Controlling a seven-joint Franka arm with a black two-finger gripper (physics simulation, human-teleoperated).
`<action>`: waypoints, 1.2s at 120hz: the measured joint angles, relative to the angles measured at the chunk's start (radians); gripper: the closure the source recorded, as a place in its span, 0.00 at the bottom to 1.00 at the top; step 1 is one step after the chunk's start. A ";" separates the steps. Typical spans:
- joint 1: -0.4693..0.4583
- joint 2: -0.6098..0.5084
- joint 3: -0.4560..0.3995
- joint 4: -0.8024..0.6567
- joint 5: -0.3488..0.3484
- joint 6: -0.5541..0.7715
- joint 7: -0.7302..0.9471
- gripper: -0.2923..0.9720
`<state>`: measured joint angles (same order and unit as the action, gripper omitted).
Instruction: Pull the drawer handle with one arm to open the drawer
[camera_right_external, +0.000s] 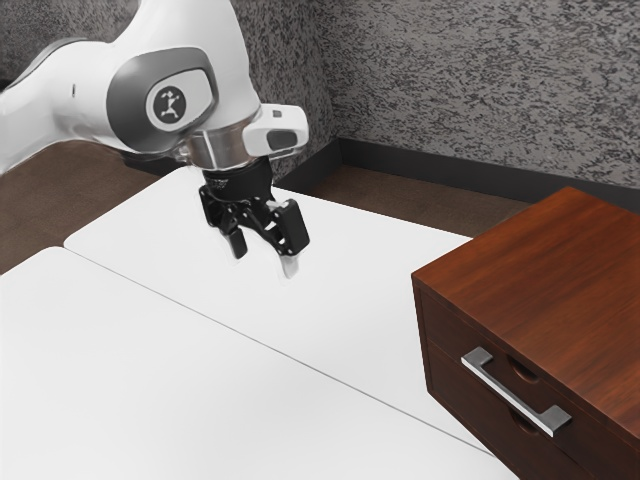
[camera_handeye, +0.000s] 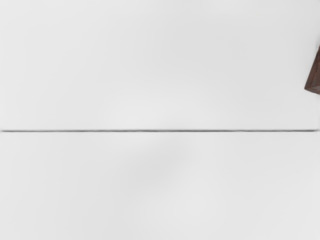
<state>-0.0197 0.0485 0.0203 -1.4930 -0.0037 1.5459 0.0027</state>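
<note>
A dark wooden drawer cabinet stands on the white table at the exterior view's right. Its front carries a silver bar handle, and the drawer front sits flush with the cabinet. My black gripper hangs open above the table, well to the exterior view's left of the cabinet, with nothing between its fingers. In the wrist view a corner of the cabinet shows beyond the white tabletop under my hand.
The white table has a thin seam running across it beneath my hand. A speckled grey wall with a dark baseboard stands behind. Brown floor lies past the table's far edge.
</note>
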 joint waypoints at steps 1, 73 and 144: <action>-0.007 0.019 0.008 0.031 -0.002 -0.007 0.001 0.23; 0.059 0.021 -0.200 0.346 -0.166 -0.154 0.364 0.23; -0.282 -0.220 -0.242 -0.245 -0.021 0.115 0.984 0.23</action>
<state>-0.3021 -0.1719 -0.2221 -1.7379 -0.0242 1.6607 0.9868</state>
